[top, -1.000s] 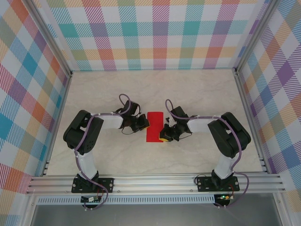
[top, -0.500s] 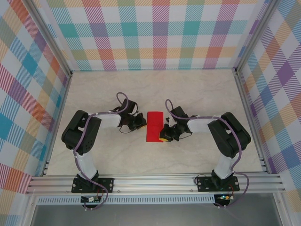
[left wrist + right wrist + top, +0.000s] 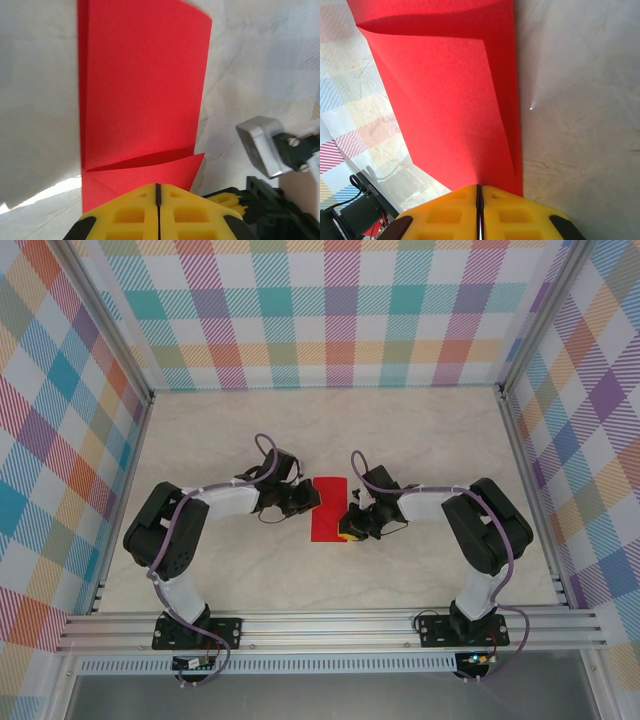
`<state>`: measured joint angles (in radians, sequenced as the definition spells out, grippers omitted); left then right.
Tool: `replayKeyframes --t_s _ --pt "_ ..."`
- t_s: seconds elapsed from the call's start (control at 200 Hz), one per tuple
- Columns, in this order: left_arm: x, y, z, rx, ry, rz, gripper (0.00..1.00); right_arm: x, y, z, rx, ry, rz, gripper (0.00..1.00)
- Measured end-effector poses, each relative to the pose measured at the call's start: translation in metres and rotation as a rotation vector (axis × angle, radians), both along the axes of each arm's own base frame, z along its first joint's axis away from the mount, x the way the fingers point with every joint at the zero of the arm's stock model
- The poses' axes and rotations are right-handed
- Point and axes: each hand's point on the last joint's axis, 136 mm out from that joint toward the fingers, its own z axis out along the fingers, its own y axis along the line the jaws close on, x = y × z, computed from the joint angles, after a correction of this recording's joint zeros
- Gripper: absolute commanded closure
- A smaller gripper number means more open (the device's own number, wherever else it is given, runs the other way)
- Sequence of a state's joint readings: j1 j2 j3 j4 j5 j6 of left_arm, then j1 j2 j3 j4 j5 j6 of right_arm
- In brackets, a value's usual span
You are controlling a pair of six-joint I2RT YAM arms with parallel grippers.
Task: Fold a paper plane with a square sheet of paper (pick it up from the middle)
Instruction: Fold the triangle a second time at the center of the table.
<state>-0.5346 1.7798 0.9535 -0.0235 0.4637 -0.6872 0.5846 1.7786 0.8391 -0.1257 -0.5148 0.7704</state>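
Note:
The square sheet of paper [image 3: 327, 512] is bright red and lies folded into a narrow rectangle in the middle of the table; no paper plane shape is in view. My left gripper [image 3: 307, 501] is shut, its yellow tips [image 3: 157, 186] over the sheet's [image 3: 142, 90] left edge, where a small flap lies loose. My right gripper [image 3: 347, 527] is shut at the sheet's right near corner. In the right wrist view the top layer of the sheet [image 3: 450, 110] rises into the seam of the shut gripper [image 3: 479, 186].
The pale marble-look table [image 3: 420, 440] is walled by checked panels on three sides, with a metal rail [image 3: 330, 625] along the near edge. Part of the right arm's wrist [image 3: 260, 145] shows close to the sheet in the left wrist view.
My left gripper drew back to the left, then came right again onto the sheet's left edge. The right gripper and the sheet have stayed in place.

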Motion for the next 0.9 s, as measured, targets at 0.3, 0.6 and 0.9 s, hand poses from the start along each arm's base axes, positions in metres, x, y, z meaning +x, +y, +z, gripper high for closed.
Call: replayKeyframes --t_s 0.3,0.6,0.9 --pt "-0.004 -0.003 -0.028 0.02 0.056 -0.006 0.96 0.003 0.001 0.005 -0.033 0.011 -0.002 0.85" --pt "-0.003 -0.002 -0.028 0.021 0.056 -0.005 0.96 0.02 0.022 0.021 0.004 -0.034 0.018 0.84" --pt "-0.003 -0.002 -0.028 0.023 0.055 -0.005 0.97 0.015 0.019 0.003 -0.017 -0.002 0.027 0.83"
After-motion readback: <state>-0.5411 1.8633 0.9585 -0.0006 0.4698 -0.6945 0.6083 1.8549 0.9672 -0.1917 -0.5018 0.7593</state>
